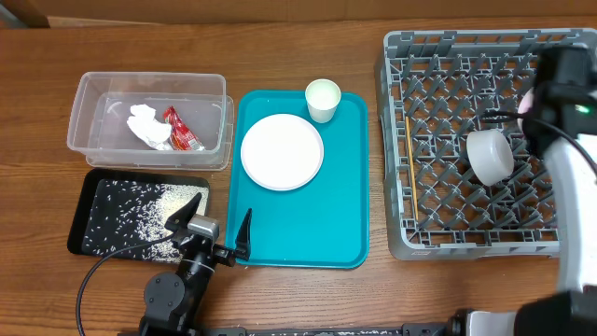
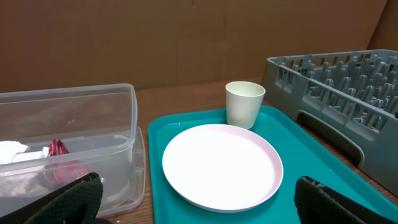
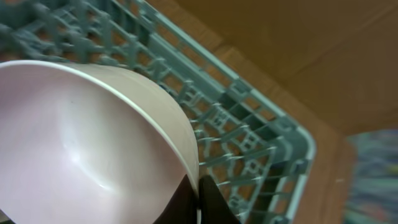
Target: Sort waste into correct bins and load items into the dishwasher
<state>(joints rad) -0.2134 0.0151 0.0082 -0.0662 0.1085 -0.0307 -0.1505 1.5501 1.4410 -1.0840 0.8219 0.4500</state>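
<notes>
Upper left of the frame: the tub (image 1: 89, 112) holds a tissue (image 1: 145, 125) and a packet (image 1: 182, 132). Below it, the small tray (image 1: 82, 210) carries grains (image 1: 154, 217). Centre: the large tray (image 1: 308, 219) bears a plate (image 1: 282, 151), with a cup (image 1: 323, 99) behind it. Right: the rack (image 1: 448, 219), with chopsticks (image 1: 410, 159) along its left side and a bowl (image 1: 490, 155) over its middle.

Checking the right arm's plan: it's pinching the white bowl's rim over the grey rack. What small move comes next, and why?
Probably ease the bowl down until it settles in the dish rack, then open. The right gripper is shut on the bowl's rim, the bowl hangs tilted over the rack, and whether it already rests there is unclear.
</notes>
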